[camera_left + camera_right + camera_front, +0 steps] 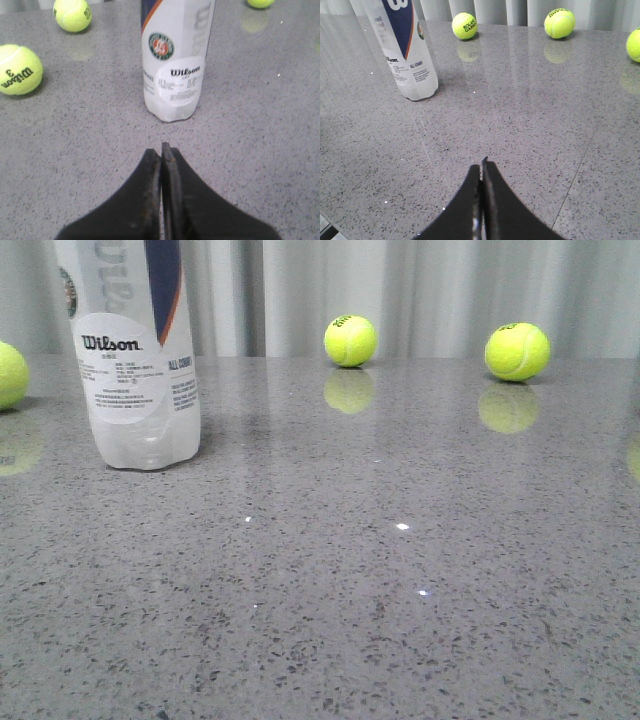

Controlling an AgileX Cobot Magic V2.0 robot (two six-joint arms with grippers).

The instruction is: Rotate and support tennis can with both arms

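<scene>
Far left edge of our grey speckled stone desk [400,570]: one yellow-green tennis ball [8,375], partly cropped. Beside it, upright, apparently untouched: clear-plastic white-and-navy Wilson tennis can [135,360]. Black left gripper [161,150] and right gripper [483,167]: fingers pressed together, empty.

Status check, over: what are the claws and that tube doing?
Left claw shut, empty. Right claw shut, empty. Tennis can upright, untouched. Path clear.
</scene>
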